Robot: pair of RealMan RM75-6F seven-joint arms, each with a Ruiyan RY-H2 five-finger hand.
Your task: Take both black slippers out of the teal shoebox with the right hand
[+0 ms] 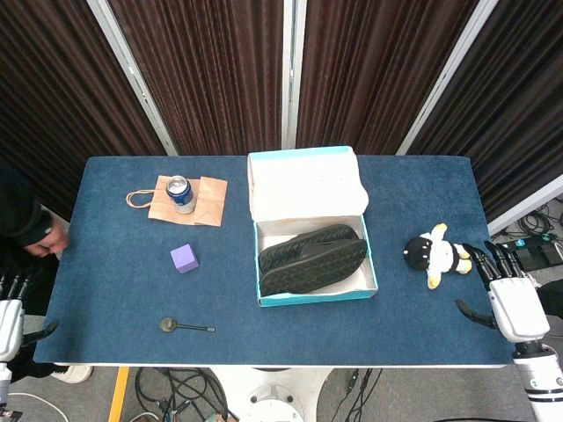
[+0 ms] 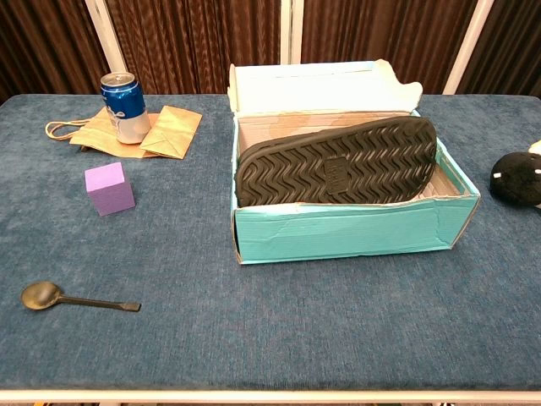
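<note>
The teal shoebox (image 1: 317, 295) (image 2: 347, 233) stands open at the table's middle, its lid folded up behind. Two black slippers lie inside it, soles up: the nearer one (image 1: 308, 268) (image 2: 338, 163) overlaps the farther one (image 1: 303, 240), which the chest view hides. My right hand (image 1: 510, 294) hangs at the table's right front edge, fingers spread, holding nothing, well to the right of the box. My left hand (image 1: 9, 321) shows only partly at the left frame edge, off the table's front left corner; its fingers are spread. Neither hand appears in the chest view.
A black-and-white plush toy (image 1: 435, 255) (image 2: 517, 176) lies between the box and my right hand. On the left are a blue can (image 1: 181, 193) (image 2: 122, 106) on a brown paper bag (image 1: 207, 202), a purple cube (image 1: 184, 258) (image 2: 109, 188) and a dark spoon (image 1: 185, 326) (image 2: 72, 298).
</note>
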